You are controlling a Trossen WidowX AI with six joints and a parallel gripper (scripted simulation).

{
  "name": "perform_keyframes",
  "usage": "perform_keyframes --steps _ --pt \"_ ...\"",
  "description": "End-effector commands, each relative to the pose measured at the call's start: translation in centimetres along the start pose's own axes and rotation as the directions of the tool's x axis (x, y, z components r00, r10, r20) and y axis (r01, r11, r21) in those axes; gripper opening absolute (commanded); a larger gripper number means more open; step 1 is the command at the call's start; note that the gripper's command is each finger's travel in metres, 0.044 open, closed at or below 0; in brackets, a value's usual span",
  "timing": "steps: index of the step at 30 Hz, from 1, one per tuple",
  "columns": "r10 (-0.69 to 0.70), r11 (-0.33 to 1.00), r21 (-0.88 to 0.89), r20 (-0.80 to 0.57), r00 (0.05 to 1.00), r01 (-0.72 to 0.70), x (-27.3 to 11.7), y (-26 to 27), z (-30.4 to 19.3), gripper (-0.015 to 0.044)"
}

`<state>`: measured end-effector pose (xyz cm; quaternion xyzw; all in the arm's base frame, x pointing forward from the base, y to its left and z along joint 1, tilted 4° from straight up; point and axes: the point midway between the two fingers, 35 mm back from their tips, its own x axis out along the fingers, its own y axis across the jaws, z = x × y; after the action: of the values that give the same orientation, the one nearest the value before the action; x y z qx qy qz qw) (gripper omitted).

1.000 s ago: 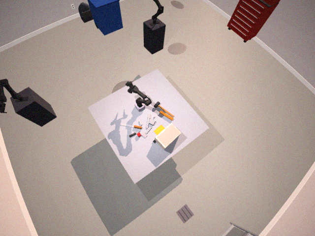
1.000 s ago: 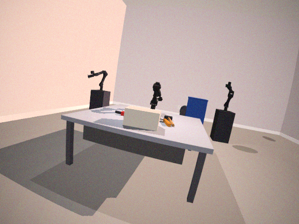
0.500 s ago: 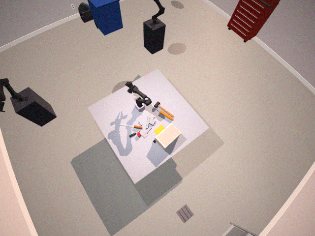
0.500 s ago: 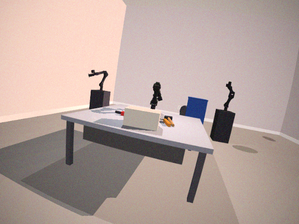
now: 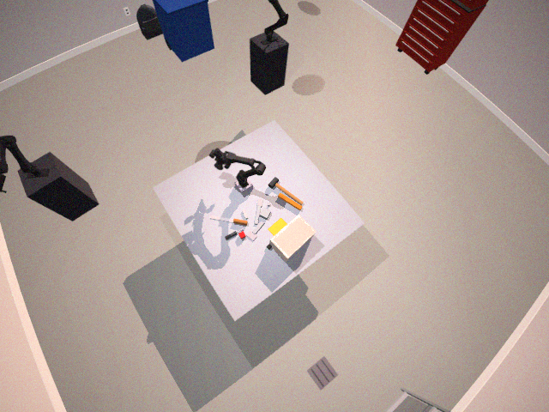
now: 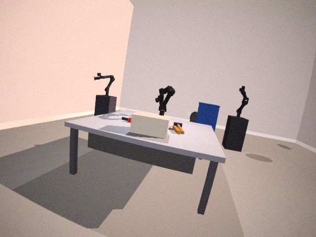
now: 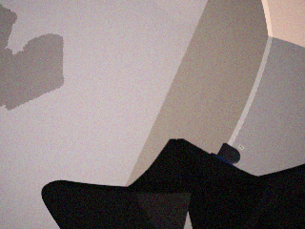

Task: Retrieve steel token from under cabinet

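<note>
From where I'm standing, the cream cabinet is sitting on the table, with the yellow marked area lying just in front of it. I cannot make out the token, under the cabinet or elsewhere. The gripper is hovering well apart from the cabinet, beyond the arm's base, its fingers pressing together on nothing. Nearer the cabinet, a hammer and an orange-handled tool are lying, as is a red block.
</note>
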<state>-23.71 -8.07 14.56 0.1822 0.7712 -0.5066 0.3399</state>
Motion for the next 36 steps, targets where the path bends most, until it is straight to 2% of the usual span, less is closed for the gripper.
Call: perform_keyframes --steps 1,10,19,27,36 --pt "0.029 1.000 -0.009 0.096 0.995 -0.028 -0.1 0.0 3.3 0.0000" --pt "0.108 0.993 -0.068 0.275 0.955 -0.093 -1.4 1.2 10.4 0.0000" --pt "0.229 0.972 -0.152 0.399 0.888 -0.182 -4.1 3.9 16.8 0.0000" --pt "0.351 0.933 -0.240 0.453 0.820 -0.267 -7.1 7.7 21.4 0.0000" --pt "0.476 0.868 -0.378 0.448 0.757 -0.323 -11.0 12.9 24.6 0.0000"
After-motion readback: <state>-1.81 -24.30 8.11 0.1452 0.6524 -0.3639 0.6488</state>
